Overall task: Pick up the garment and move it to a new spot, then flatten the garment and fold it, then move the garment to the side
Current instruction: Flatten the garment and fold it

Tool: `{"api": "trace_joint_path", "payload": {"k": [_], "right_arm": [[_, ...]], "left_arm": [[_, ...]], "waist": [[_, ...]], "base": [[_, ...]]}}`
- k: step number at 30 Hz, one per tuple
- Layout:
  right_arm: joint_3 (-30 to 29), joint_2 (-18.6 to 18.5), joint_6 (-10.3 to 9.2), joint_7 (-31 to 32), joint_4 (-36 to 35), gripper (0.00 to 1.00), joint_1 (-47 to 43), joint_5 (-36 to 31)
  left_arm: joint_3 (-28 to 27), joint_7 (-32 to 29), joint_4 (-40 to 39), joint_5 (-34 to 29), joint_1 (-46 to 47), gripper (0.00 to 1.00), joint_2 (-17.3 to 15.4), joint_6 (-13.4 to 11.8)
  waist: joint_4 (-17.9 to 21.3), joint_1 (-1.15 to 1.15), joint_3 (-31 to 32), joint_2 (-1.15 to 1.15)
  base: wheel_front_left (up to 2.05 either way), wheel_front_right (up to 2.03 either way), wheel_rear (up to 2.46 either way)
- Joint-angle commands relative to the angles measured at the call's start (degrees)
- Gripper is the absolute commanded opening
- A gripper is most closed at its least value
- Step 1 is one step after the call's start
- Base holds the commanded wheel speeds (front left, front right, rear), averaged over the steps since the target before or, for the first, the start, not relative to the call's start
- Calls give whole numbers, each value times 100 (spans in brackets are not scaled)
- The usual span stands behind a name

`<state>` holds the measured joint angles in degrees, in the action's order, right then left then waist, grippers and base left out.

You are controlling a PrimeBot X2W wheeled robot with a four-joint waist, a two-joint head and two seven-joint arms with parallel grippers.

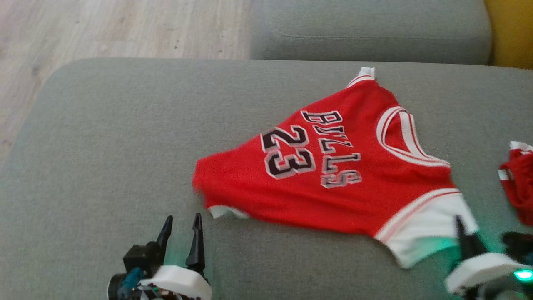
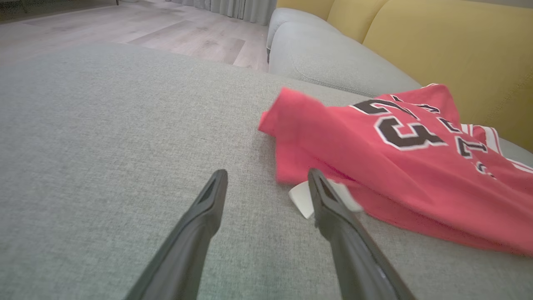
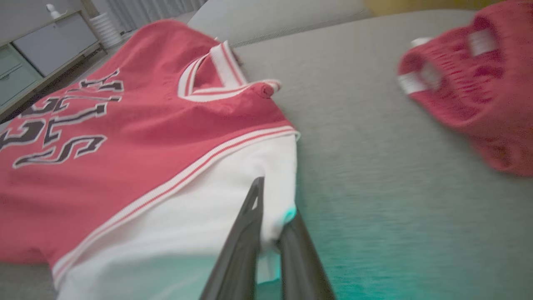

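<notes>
The garment [image 1: 333, 166] is a red jersey with "BULLS 23" in black and a white sleeve, lying spread on the grey cushion [image 1: 104, 146]. My right gripper [image 3: 270, 225] is shut on the white sleeve's edge [image 3: 233, 196], the cloth pinched between its two fingers; it also sits at the lower right of the head view [image 1: 464, 233]. My left gripper [image 1: 182, 227] stands open just left of the jersey's bottom hem, nothing between its fingers. In the left wrist view the gripper [image 2: 266, 179] has its right finger close to a white corner [image 2: 304, 198] of the jersey [image 2: 399, 166].
A second red garment [image 1: 518, 187] lies bunched at the cushion's right edge, also in the right wrist view [image 3: 470, 83]. Another grey cushion [image 1: 370, 29] lies beyond, with a yellow backrest [image 2: 449, 54] and wooden floor [image 1: 104, 29] to the far left.
</notes>
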<state>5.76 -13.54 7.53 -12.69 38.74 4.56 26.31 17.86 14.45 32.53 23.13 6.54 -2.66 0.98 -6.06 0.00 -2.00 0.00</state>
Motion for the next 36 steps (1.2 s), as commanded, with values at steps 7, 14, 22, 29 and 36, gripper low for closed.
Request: {"api": "trace_joint_path", "payload": {"k": [7, 14, 22, 29, 36], "right_arm": [[-358, -394, -4, 100, -992, 100, -395, 131], [-546, -71, -4, 137, -1636, 100, -323, -292], [-603, 165, -4, 197, -1952, 100, -181, -620], [-616, 243, -4, 224, -2034, 100, -177, -682], [-586, 329, -4, 210, -1951, 100, -193, -693]], "left_arm": [[-432, 55, -168, -69, 193, 100, -21, 12], [-383, 9, 424, 14, 970, 100, -21, 349], [-12, -695, 1684, 402, 1700, 100, -24, 590], [326, -635, 2024, 703, 1867, 92, -23, 645], [988, -363, 1712, 1223, 1924, 0, -106, 649]], "waist": [[230, 0, -41, 0], [333, 0, -207, 0], [484, 0, -322, 0], [531, 0, -360, 0], [467, 0, -294, 0]], "base": [[0, 0, 0], [0, 0, 0], [0, 0, 0], [0, 0, 0], [0, 0, 0]]}}
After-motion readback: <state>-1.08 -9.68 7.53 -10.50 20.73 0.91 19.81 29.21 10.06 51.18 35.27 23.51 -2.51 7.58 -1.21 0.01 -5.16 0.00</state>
